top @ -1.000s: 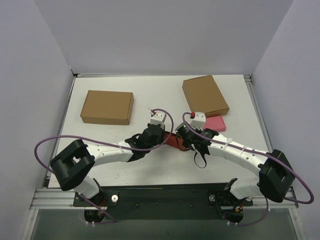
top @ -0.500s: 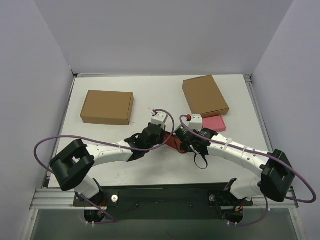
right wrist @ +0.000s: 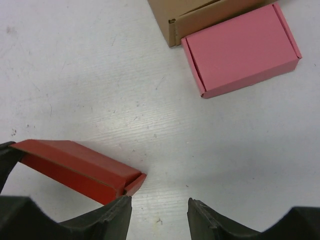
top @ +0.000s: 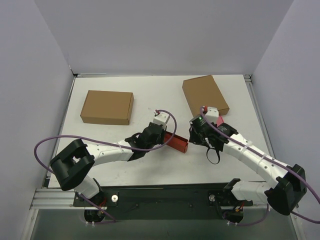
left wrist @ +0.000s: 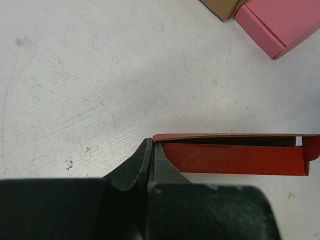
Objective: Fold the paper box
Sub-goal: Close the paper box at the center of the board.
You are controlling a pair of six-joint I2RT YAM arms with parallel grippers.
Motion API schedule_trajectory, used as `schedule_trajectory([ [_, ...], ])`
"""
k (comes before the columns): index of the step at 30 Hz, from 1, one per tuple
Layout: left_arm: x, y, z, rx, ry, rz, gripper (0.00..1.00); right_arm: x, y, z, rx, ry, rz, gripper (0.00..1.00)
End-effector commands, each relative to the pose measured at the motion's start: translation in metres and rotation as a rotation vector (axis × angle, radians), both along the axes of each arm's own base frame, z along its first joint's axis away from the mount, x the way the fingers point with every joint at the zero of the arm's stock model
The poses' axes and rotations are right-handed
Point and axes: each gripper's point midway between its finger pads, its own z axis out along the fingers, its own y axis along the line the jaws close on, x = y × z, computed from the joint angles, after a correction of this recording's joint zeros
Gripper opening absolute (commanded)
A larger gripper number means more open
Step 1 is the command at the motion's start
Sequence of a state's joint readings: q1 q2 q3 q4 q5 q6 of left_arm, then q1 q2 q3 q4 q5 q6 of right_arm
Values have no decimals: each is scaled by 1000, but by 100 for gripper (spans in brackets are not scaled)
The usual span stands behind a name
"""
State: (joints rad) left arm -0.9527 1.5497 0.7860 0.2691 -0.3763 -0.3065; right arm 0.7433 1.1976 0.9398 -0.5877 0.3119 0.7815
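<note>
The red paper box (top: 178,142) lies partly folded on the white table, a long low shape with one wall raised. My left gripper (top: 165,138) is shut on its left end. In the left wrist view the fingertips (left wrist: 151,150) pinch the edge of the paper box (left wrist: 235,159). My right gripper (top: 193,137) hangs just right of the box's other end. In the right wrist view that gripper (right wrist: 157,206) is open with only bare table between its fingers. The end flap of the paper box (right wrist: 75,167) lies beside its left fingertip (right wrist: 116,207).
A small pink box (right wrist: 242,50) lies next to a brown cardboard box (top: 205,95) at the back right, the pink one mostly under my right arm from above. Another brown box (top: 107,107) sits at the back left. Grey walls enclose the table.
My right gripper has opened, let go of the paper box's right end and drawn back to the right. The left gripper keeps its hold in the same place.
</note>
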Motion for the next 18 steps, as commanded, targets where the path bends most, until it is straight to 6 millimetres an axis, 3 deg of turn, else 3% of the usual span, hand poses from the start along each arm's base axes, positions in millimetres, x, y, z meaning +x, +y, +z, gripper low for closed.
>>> schedule_trajectory([
  [1,-24,24,-52,201,123,-63,0,16,3,27,137,-52,-29,50],
  [3,-24,22,-50,195,111,-74,0,26,3,30,159,-74,-51,50],
  [9,-25,27,-52,196,95,-67,0,37,9,7,165,-56,-102,54],
  [18,-31,28,-59,226,68,-73,0,25,13,-20,256,-22,-197,58],
])
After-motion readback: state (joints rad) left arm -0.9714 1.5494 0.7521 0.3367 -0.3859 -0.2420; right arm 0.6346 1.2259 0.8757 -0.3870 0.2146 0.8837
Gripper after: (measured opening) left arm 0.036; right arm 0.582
